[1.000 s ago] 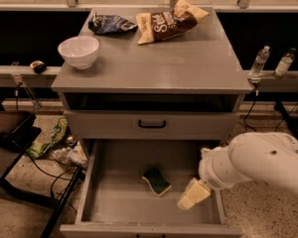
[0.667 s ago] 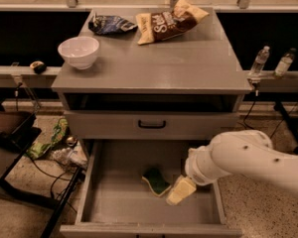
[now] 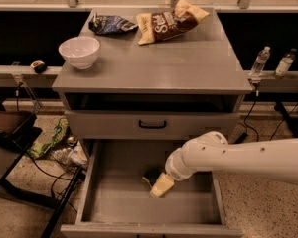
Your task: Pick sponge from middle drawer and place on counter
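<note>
The middle drawer point(image 3: 114, 207) is pulled open below the grey cabinet, its grey floor bare apart from the sponge. The sponge point(image 3: 151, 175), dark green over yellow, lies near the middle of the drawer floor, partly hidden by my gripper. My gripper point(image 3: 161, 186), with pale yellow pads, reaches down into the drawer from the right on a white arm and is still above the sponge, coming down towards it. The counter point(image 3: 154, 63) is the cabinet's flat grey top above.
On the counter stand a white bowl point(image 3: 79, 51), a dark blue chip bag point(image 3: 111, 24) and a brown chip bag point(image 3: 170, 21). A closed drawer front with a black handle point(image 3: 152, 125) is above the open drawer. Two water bottles point(image 3: 260, 63) stand at right. Cables and litter lie at left on the floor.
My arm and gripper have moved left across the drawer, from its right side to right over the sponge, now covering part of it.
</note>
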{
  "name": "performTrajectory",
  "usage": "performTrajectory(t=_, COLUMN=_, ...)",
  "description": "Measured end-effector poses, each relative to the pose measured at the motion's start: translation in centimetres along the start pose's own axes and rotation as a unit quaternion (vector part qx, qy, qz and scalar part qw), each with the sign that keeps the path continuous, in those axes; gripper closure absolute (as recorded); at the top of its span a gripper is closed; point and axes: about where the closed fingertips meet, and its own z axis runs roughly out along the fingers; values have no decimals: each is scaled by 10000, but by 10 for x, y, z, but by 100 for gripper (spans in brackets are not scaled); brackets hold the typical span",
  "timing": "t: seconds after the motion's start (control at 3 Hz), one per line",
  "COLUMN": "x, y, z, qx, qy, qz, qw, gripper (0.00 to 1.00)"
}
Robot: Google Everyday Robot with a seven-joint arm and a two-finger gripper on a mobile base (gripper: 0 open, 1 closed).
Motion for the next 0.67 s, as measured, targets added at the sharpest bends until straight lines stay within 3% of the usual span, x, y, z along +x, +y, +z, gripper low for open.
performTrajectory(t=0.67, x=0, y=-6, z=97, qx=-105, qy=292, qz=78, qw=9995, gripper=0)
